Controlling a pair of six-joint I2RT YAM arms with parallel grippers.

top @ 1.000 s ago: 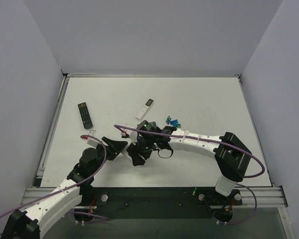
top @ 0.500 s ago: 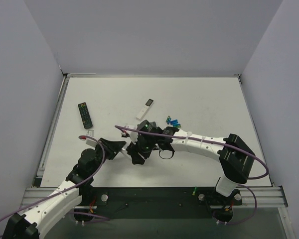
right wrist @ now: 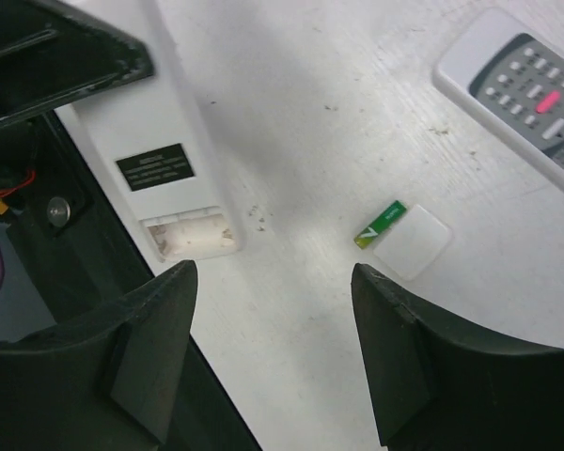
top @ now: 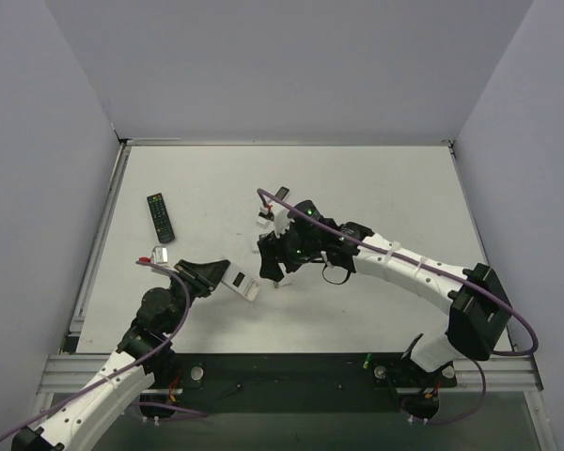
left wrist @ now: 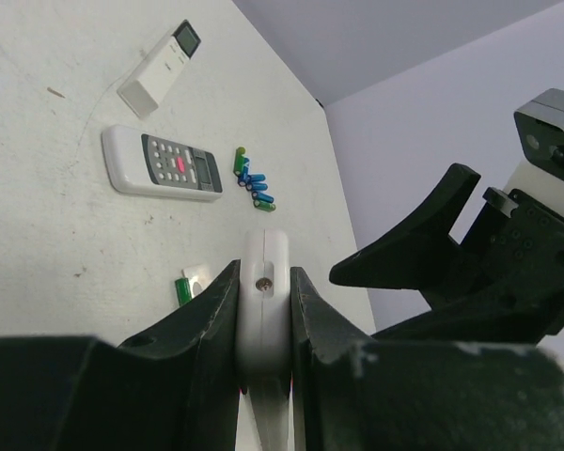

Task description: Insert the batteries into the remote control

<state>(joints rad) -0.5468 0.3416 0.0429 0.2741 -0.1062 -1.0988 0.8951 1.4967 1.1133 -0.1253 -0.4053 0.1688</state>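
1. Gripping the remote control [top: 242,285] by its front and back faces, the left pincer [left wrist: 263,274] is clamped tight on it near the front-left of the desk [top: 385,178].
2. The remote control's long axis runs straight on from the left pincer, pointing toward the right arm. Its plain white back faces up, and the open battery bay [right wrist: 185,235] is at the free end, away from the fingers.
3. The right pincer [right wrist: 271,278] hangs over the desk just beside that free end, fingers apart, holding nothing.
4. One green battery [right wrist: 379,224] lies on the desk right against a small white cover [right wrist: 412,242].
5. More batteries [left wrist: 252,183], green and blue, sit in one tight cluster farther out; they are too small to count surely.
6. Three other remotes lie about: one long black remote [top: 160,216], one slim white remote [left wrist: 160,70], and one white remote with a grey keypad [left wrist: 163,167].
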